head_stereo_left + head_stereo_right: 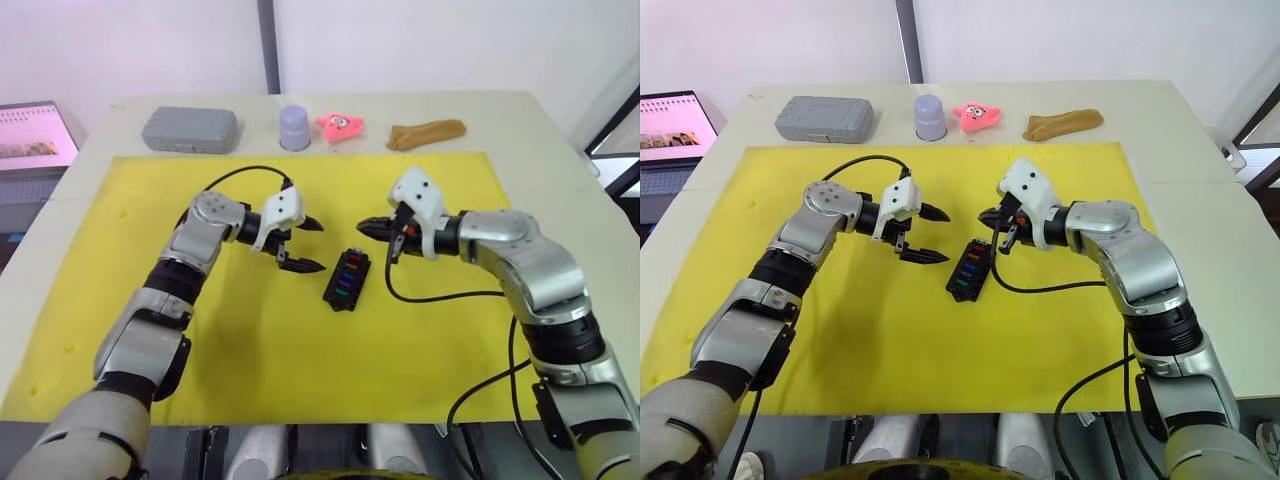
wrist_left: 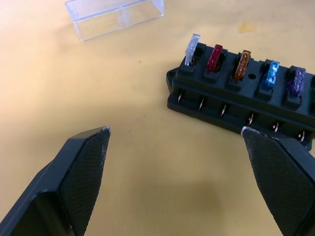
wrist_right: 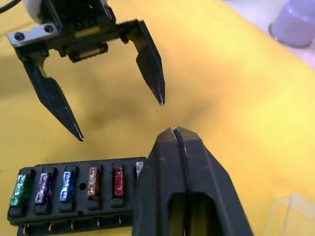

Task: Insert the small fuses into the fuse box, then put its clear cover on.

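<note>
Now the pale clear fuse still stands too high, and pressing it in comes next.

On the middle of the yellow mat lies the small black rectangular plastic fuse box, and the six small coloured blade fuses stand in its row of slots: green, purple, blue, amber, red and a pale clear one at the end. The clear one is not fully down, so I judge the inserting part unfinished. The small transparent rectangular plastic cover lies on the mat near the box, apart from it and not yet on it. The left gripper hovers just beside the box with its two black fingers spread wide and holding nothing. The right gripper hangs over the far end of the box, its fingers pressed together and empty. The next move calls for the closed right gripper to press the clear fuse down.
</note>
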Robot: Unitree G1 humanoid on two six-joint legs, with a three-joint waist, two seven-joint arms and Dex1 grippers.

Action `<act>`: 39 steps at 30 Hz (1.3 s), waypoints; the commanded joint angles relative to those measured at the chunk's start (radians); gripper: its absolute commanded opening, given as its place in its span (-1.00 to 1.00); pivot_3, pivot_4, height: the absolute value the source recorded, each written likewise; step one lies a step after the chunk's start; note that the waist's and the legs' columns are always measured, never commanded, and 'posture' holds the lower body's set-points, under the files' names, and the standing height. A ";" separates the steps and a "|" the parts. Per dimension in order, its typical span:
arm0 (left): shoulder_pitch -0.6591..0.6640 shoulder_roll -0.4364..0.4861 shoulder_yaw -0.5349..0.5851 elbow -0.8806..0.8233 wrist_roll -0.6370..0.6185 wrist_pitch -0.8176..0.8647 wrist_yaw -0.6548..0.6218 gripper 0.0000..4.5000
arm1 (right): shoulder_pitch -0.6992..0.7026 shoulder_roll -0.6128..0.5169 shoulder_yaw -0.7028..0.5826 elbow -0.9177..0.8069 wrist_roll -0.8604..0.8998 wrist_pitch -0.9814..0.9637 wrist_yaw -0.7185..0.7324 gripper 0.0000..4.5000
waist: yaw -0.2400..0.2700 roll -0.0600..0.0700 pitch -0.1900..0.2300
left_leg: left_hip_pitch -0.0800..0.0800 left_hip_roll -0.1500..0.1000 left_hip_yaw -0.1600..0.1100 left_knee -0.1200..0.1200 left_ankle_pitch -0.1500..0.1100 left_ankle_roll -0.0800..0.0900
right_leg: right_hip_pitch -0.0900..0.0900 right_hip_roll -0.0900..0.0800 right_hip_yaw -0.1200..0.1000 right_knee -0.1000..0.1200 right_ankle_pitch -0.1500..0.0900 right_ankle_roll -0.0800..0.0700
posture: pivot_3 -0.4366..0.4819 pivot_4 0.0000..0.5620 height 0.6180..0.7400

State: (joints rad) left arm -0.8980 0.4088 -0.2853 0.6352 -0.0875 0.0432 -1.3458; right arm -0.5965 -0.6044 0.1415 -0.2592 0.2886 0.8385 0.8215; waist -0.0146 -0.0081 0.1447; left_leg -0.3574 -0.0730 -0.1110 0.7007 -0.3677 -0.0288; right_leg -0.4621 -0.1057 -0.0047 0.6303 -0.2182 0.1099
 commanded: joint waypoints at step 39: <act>-0.011 -0.002 0.027 -0.032 -0.006 0.005 0.011 1.00 | 0.023 0.000 0.015 0.108 0.077 0.060 -0.009 -0.99 | 0.001 0.000 0.000 | 0.002 0.000 -0.001 0.000 0.000 0.000 | 0.002 0.000 0.000 0.000 0.000 0.000 | -0.05 -0.47 1.00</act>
State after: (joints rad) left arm -0.8975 0.4080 -0.2806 0.6262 -0.0873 0.0562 -1.3425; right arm -0.5652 -0.5981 0.1443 -0.1655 0.3738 0.8785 0.8178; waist -0.0140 -0.0083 0.1445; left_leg -0.3557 -0.0730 -0.1117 0.7006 -0.3677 -0.0288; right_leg -0.4601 -0.1055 -0.0048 0.6300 -0.2182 0.1099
